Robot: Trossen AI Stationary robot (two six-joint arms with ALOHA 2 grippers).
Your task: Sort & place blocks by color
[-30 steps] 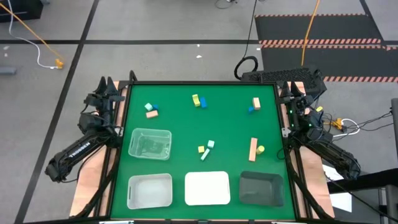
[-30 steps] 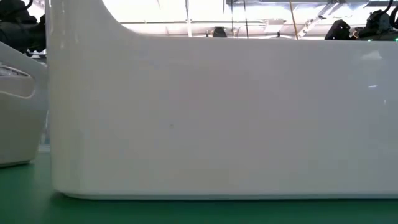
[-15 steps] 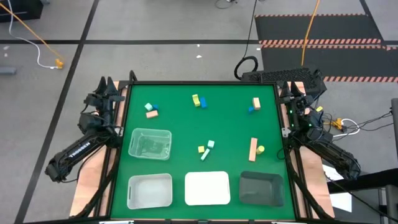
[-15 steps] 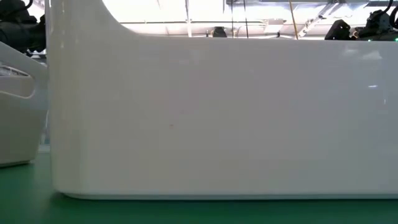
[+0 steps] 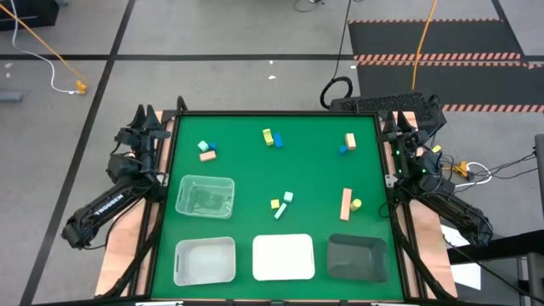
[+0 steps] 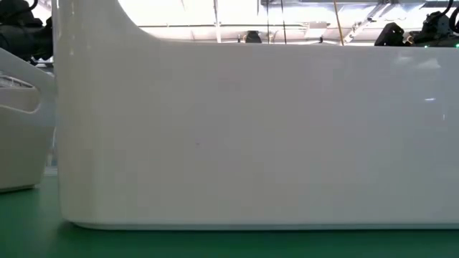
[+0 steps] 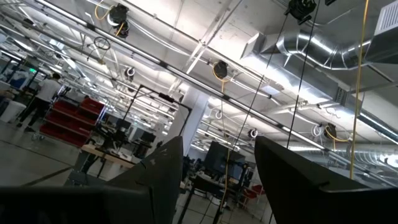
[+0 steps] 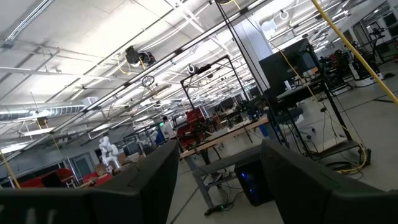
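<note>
Not started: blocks [image 5: 274,138] all loose on the green worktop [image 5: 246,170], mid and upper frame; trays [image 5: 283,257] along the bottom hold none. Left gripper [image 7: 211,180] and right gripper [image 8: 217,180] parked at the sides, jaws apart, holding nothing. Next: reach in, pick one block.

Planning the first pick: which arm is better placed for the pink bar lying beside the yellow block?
Right, probably. The pink bar lies near the table's right edge, close to the right end effector; the left end effector waits across the table, both open.
</note>
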